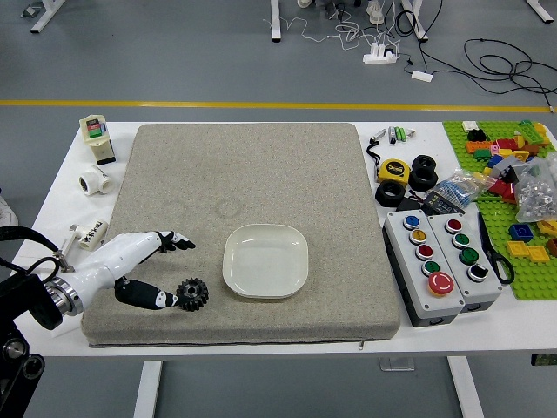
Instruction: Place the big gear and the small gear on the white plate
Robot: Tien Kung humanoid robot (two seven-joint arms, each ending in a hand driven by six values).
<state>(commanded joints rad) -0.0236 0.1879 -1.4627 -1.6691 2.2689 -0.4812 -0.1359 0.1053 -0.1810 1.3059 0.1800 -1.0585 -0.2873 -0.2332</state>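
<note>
One black toothed gear (192, 294), round face up, near white rounded-square plate (265, 261), beside black-and-white left hand (122, 261), digits spread wide

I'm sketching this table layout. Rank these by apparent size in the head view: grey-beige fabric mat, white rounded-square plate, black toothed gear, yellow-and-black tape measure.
1. Fabric mat
2. White plate
3. Black gear and tape measure, too alike in size to rank.
</note>
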